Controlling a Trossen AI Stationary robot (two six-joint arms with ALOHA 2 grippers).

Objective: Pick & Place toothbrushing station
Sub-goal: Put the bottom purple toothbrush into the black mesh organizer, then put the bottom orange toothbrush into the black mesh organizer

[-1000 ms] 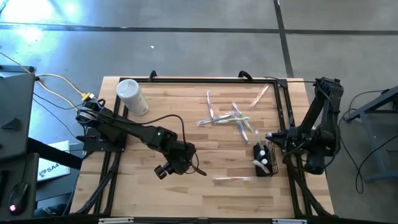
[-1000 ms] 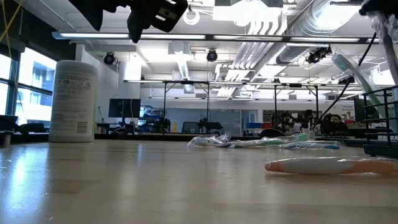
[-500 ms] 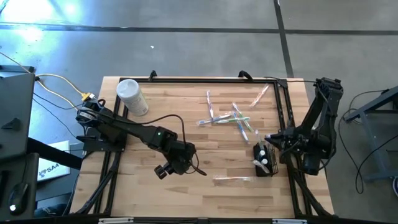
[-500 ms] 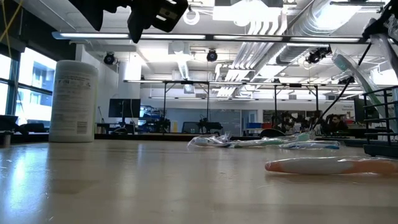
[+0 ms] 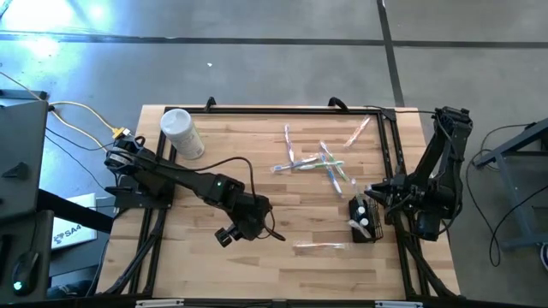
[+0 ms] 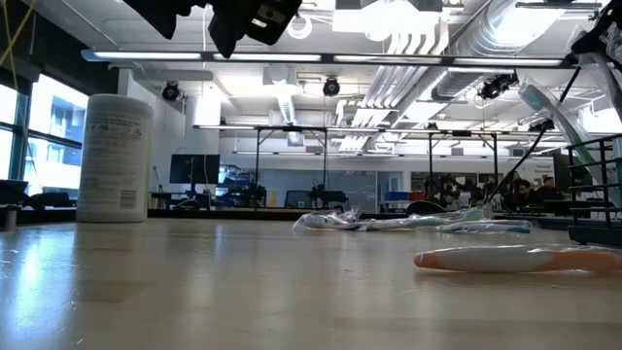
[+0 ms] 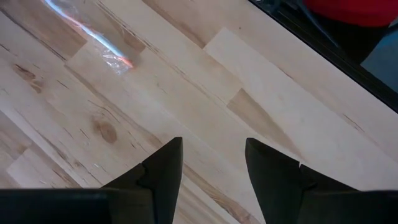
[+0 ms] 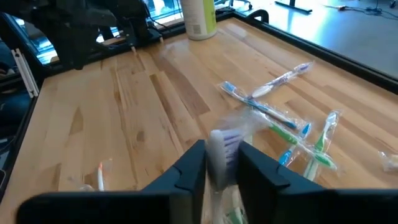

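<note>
The black mesh holder point(image 5: 364, 219) stands near the table's right edge with white-headed toothbrushes in it. My right gripper point(image 5: 371, 190) hangs just above its far end, fingers a little apart, with a toothbrush head point(image 8: 217, 150) upright between them. Several loose toothbrushes point(image 5: 318, 162) lie in a heap at mid-table, one point(image 5: 358, 130) lies farther back, and a wrapped one point(image 5: 318, 247) lies near the front. My left gripper point(image 5: 229, 234) hovers open over bare wood at the table's middle front, holding nothing. My right gripper has the toothbrush's bristle end point(image 8: 217, 150) standing upright between its two fingers, close beside one finger point(image 8: 194, 167), with a slit of room on the other side. Whether either finger touches it, I cannot tell. The brush's lower part is hidden by the gripper.
A white canister point(image 5: 181, 133) stands at the far left corner. A black frame rail point(image 5: 396, 162) runs along the table's right side, close to my right arm. Bare wood lies between the canister and the toothbrush heap and along the front left.
My right gripper has sunk a little toward the holder and then kept still. The holder and the loose toothbrushes lie as before.
</note>
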